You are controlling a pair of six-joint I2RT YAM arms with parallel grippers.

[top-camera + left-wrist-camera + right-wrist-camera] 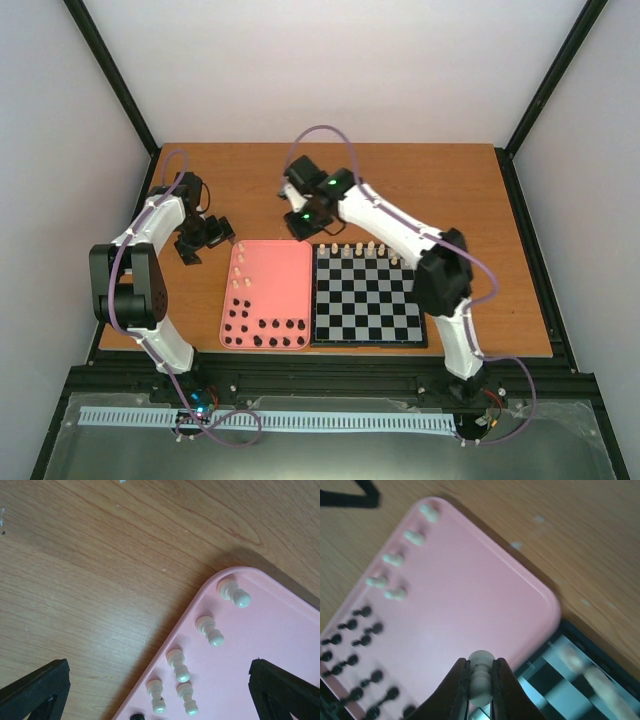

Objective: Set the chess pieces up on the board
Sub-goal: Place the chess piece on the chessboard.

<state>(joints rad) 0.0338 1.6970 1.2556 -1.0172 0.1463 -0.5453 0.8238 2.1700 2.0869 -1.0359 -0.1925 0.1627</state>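
Cream chess piece (481, 677), smooth and rounded, we see pinched between our right jaws; left jaws stand wide open

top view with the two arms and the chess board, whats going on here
The right tool is shut on a cream piece, near where the pink tray meets the far left corner of the board. Several cream pieces already stand along the board's far row. Five more cream ones and the black pieces wait in the tray. The left tool hangs open and empty over the table by the tray's far left corner.
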